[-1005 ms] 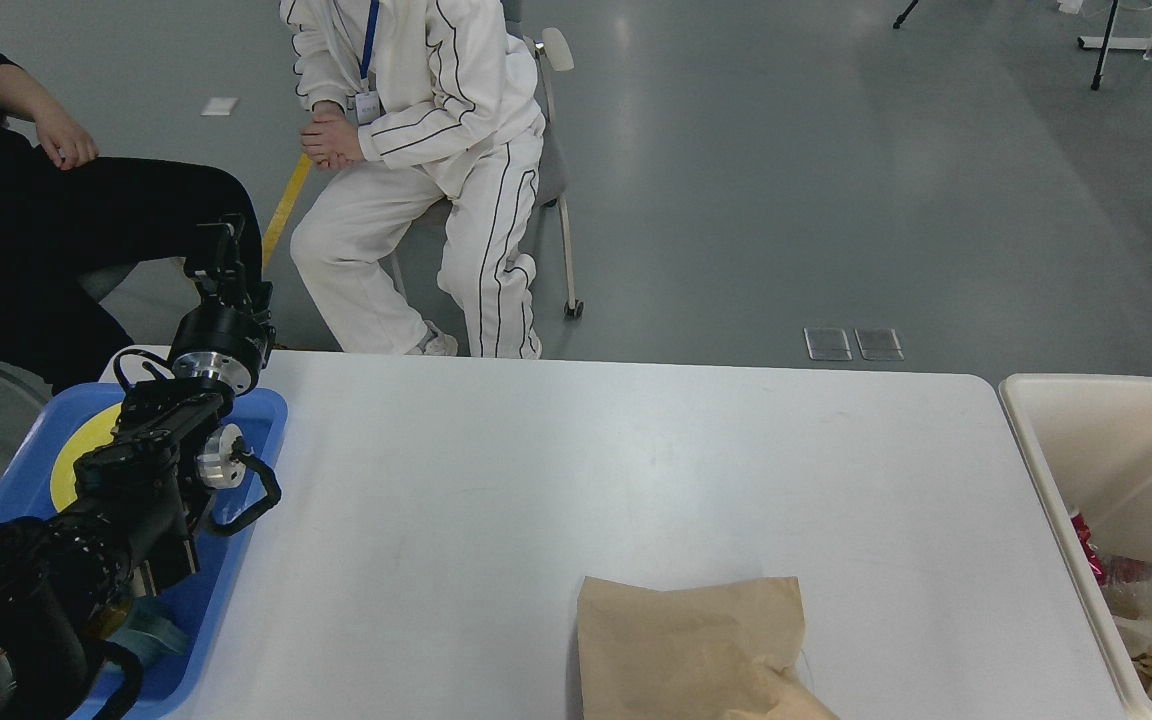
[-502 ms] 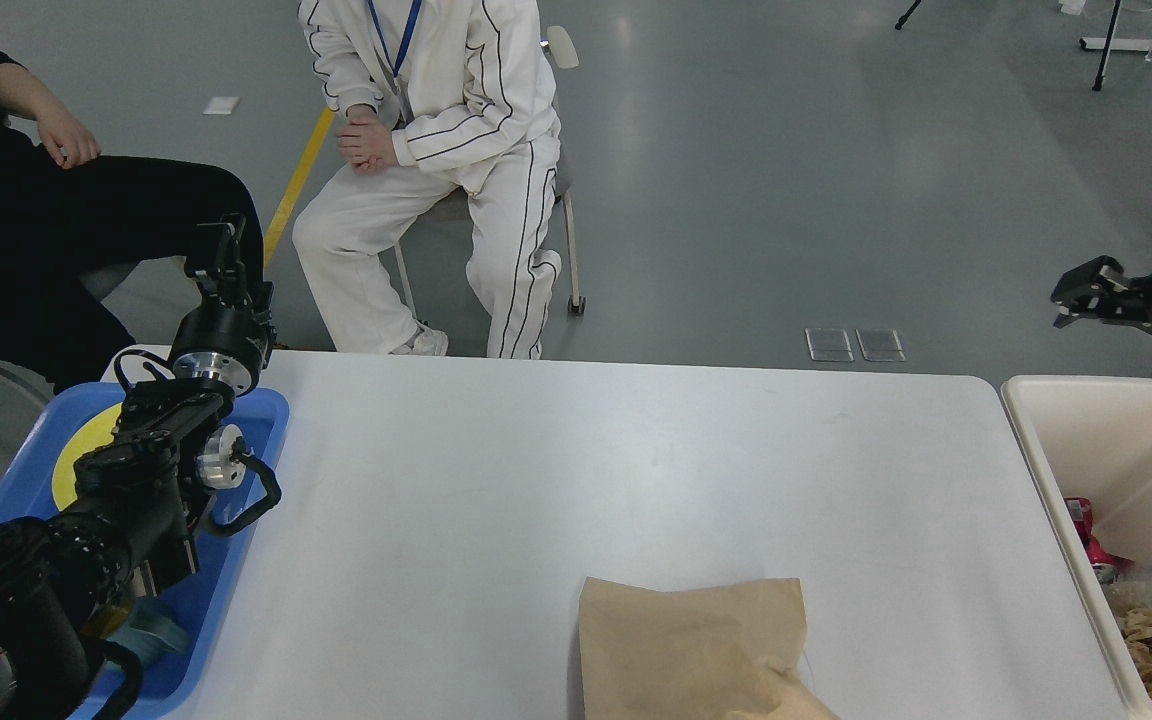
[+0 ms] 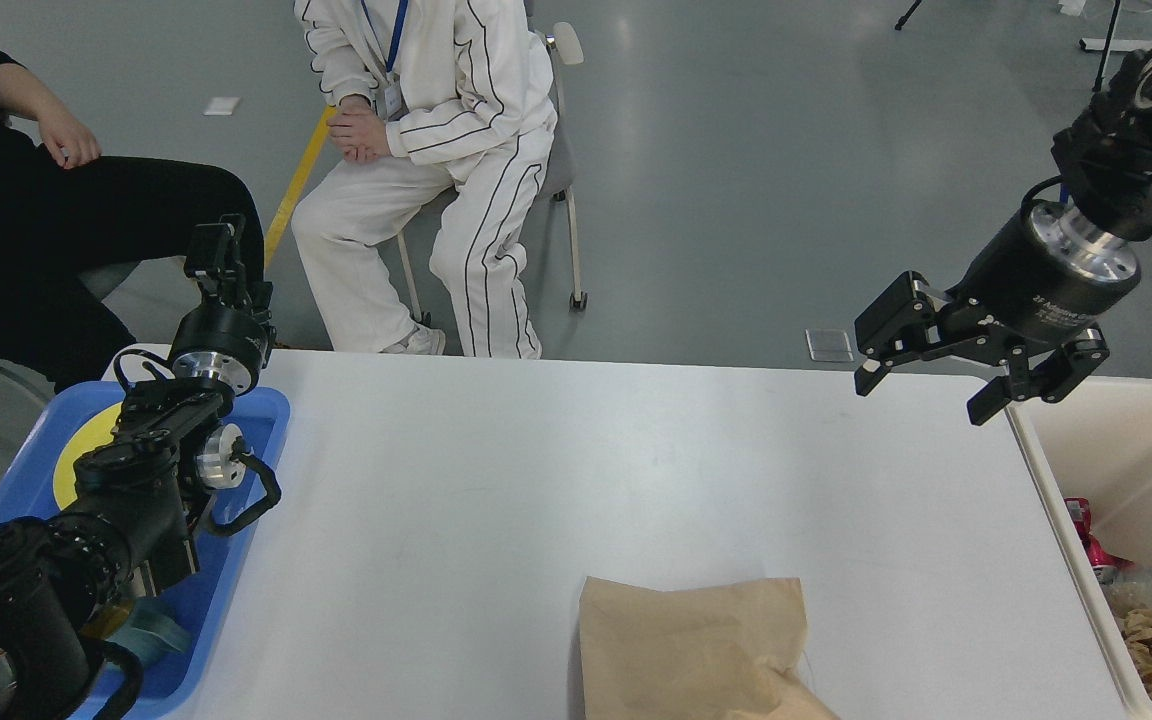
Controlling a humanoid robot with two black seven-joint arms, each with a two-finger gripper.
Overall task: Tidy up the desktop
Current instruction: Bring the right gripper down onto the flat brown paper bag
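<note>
The right gripper (image 3: 921, 388) hangs with its jaws spread wide and empty above the far right corner of the desktop (image 3: 556, 470), just left of the beige bin (image 3: 1041, 470) (crumpled paper and plastic lie inside). Well below and left of those jaws, a brown paper bag (image 3: 696, 650) lies flat at the desktop's near edge. The left gripper (image 3: 216, 255) points away over the blue tray (image 3: 256, 440) at far left, whether its jaws are apart or closed cannot be told.
</note>
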